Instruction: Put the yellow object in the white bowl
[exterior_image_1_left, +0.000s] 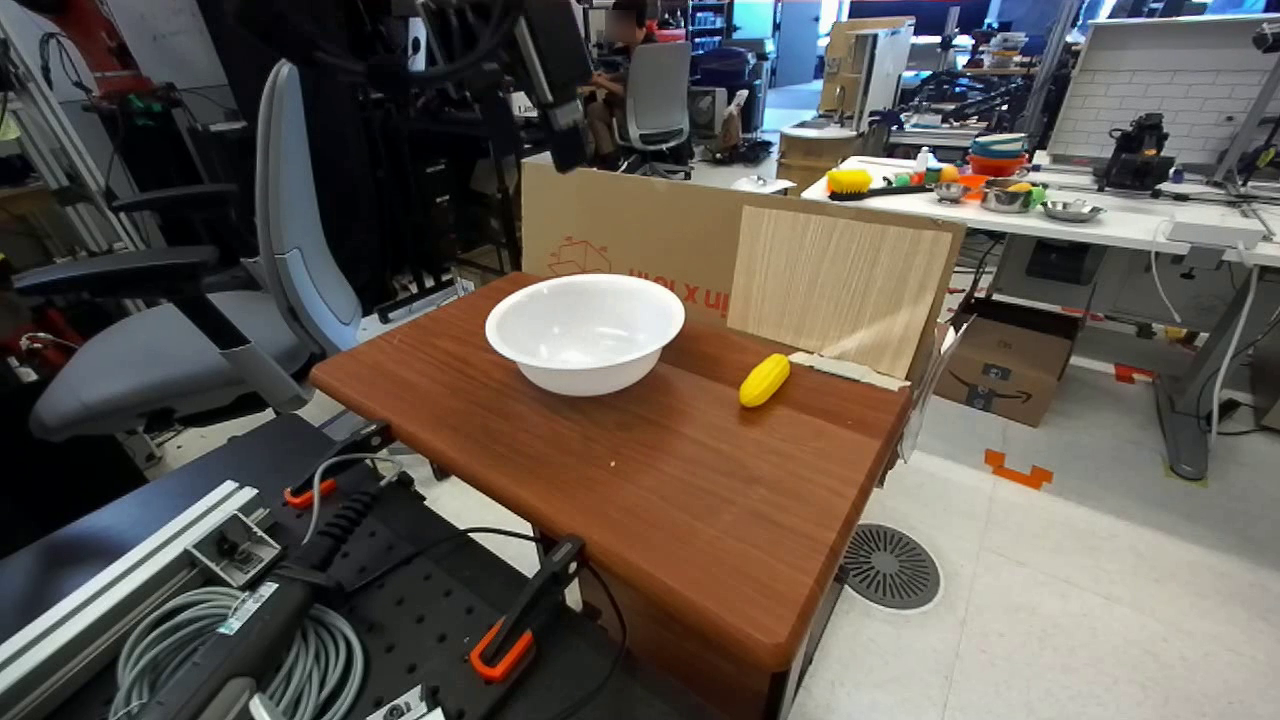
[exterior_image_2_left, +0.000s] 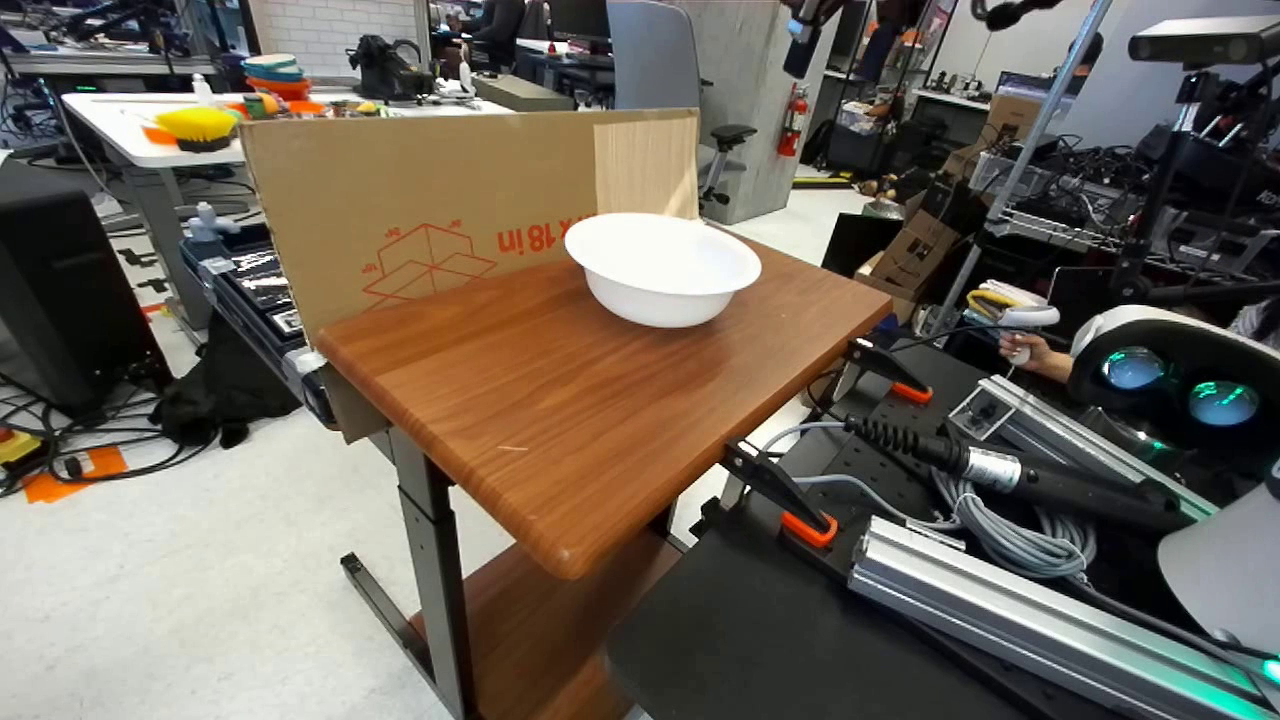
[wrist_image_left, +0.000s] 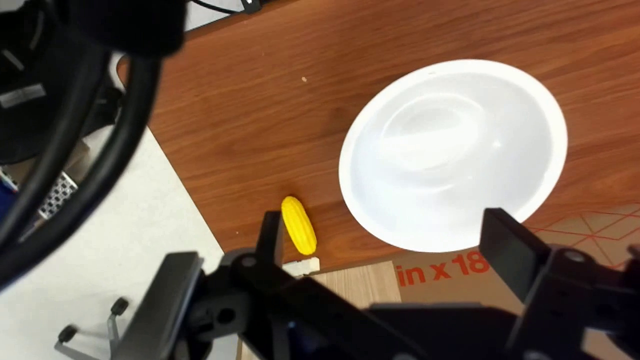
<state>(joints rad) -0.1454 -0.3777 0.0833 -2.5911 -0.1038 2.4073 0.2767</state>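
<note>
The yellow object is a small, ridged oblong lying on the brown table, close to the wood-grain panel. It also shows in the wrist view, just beside the left-hand finger in the picture. In an exterior view it is out of sight, apparently behind the bowl. The white bowl stands upright on the table near the cardboard; it shows in an exterior view and in the wrist view with nothing in it. My gripper is open, holds nothing and hangs well above the table. It is partly visible at an exterior view's top edge.
A cardboard sheet stands along the table's back edge with a wood-grain panel against it. Black clamps with orange tips grip the table's front edge. A black pegboard bench with cables adjoins it. A grey chair stands beside the table.
</note>
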